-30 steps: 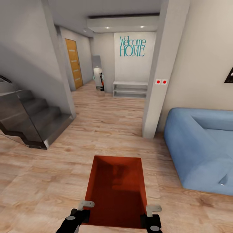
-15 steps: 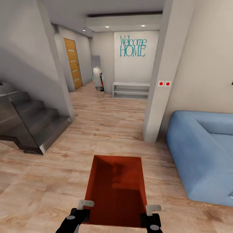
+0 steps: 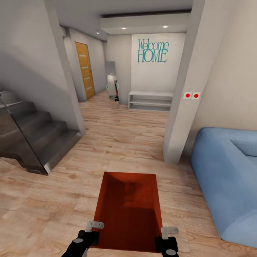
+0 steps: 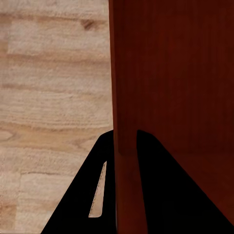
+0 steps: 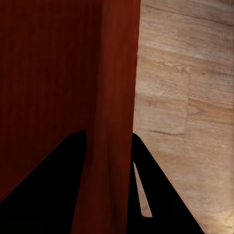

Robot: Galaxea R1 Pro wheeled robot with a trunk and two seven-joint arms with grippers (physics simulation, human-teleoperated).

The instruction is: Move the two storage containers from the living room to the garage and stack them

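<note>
The view has slid left and forward: the sofa [image 3: 228,178] sits further right, the hallway door [image 3: 85,69] nearer. Left gripper [image 3: 93,228] and right gripper [image 3: 167,233] pinch the bin [image 3: 128,210] by its side walls, carried over wood floor [image 3: 117,139], garage-bound

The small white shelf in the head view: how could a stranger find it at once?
Look down the hallway to the far white wall with teal "Welcome HOME" lettering. The low white shelf stands directly beneath it, right of the tall mirror; alone there, it is wide, low and open-fronted.
</note>
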